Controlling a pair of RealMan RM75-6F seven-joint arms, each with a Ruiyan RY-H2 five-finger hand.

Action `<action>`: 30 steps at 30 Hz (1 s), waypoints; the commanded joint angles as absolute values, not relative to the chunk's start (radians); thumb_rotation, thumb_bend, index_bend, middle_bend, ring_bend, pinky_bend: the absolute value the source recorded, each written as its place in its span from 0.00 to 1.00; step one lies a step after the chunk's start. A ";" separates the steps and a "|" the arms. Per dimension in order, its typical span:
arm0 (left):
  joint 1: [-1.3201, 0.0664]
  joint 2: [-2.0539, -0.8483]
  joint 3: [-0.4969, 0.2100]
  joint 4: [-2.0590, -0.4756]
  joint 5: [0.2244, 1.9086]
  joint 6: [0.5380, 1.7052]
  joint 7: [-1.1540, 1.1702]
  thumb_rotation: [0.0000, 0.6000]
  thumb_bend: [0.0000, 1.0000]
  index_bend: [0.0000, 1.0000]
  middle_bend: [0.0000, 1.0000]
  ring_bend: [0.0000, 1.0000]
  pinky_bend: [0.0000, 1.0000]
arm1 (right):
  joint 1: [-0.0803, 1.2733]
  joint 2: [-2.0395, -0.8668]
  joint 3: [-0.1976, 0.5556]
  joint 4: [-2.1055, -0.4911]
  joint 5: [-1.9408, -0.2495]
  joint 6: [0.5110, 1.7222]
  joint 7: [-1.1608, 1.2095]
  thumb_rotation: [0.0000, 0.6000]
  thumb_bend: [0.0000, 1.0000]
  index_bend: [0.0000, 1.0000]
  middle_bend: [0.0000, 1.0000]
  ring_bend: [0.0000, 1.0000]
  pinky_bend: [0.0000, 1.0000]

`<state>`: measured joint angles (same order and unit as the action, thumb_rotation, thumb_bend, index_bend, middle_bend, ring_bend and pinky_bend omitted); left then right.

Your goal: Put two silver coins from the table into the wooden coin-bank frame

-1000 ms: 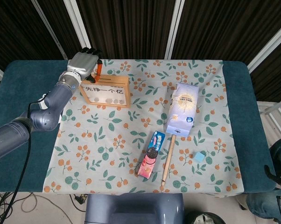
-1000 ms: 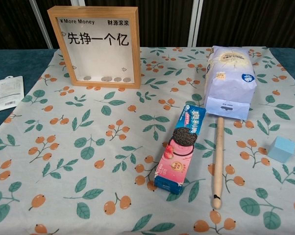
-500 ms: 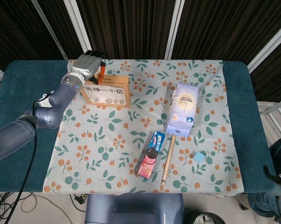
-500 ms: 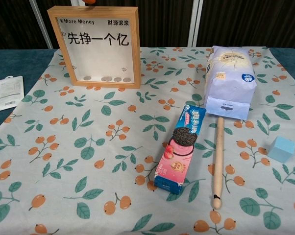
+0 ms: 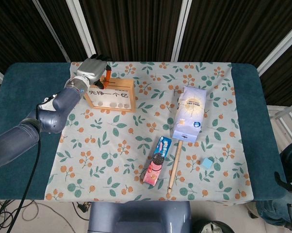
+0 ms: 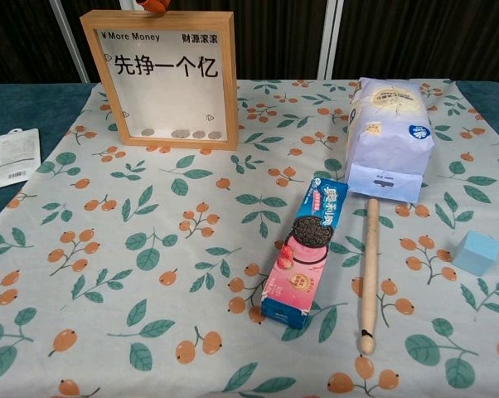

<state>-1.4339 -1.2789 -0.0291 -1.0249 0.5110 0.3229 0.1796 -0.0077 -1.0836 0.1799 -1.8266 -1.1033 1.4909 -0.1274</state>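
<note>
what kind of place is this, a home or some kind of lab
Probably a lab or robot test setup, not a home: a table with a staged leaf-print cloth, dark panelled backdrop, and loose cables on the floor.

1. The tabletop [image 5: 29, 77] is covered in dark teal, and a white cloth [image 5: 112, 145] printed with leaves and orange berries is spread across its middle.
2. The wooden coin-bank frame [image 6: 167, 79] is stood upright on the cloth at the upper left of the chest view; several silver coins [image 6: 181, 133] are seen lined along its bottom.
3. A pale purple package [image 6: 389, 137] is laid at the upper right.
4. A pink and blue biscuit pack [image 6: 307, 249] is laid near the centre, with a wooden stick [image 6: 369, 274] just beside it on the right.
5. A light blue cube [image 6: 476, 252] is placed at the right edge.
6. A flat white packet [image 6: 13, 157] is laid on the teal at the far left.
</note>
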 commanded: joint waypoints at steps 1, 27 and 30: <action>-1.437 -1.282 -0.026 -1.021 0.517 0.324 0.170 1.00 0.51 0.59 0.08 0.00 0.00 | -0.008 -1.084 0.180 -1.826 -1.104 1.492 -0.129 1.00 0.37 0.11 0.09 0.05 0.00; -1.460 -1.289 0.024 -1.017 0.532 0.327 0.131 1.00 0.50 0.52 0.07 0.00 0.00 | -0.011 -1.081 0.182 -1.833 -1.104 1.498 -0.126 1.00 0.37 0.11 0.09 0.05 0.00; -1.463 -1.289 0.028 -1.018 0.530 0.330 0.130 1.00 0.50 0.52 0.07 0.00 0.00 | -0.011 -1.081 0.182 -1.833 -1.105 1.498 -0.127 1.00 0.37 0.11 0.09 0.05 0.00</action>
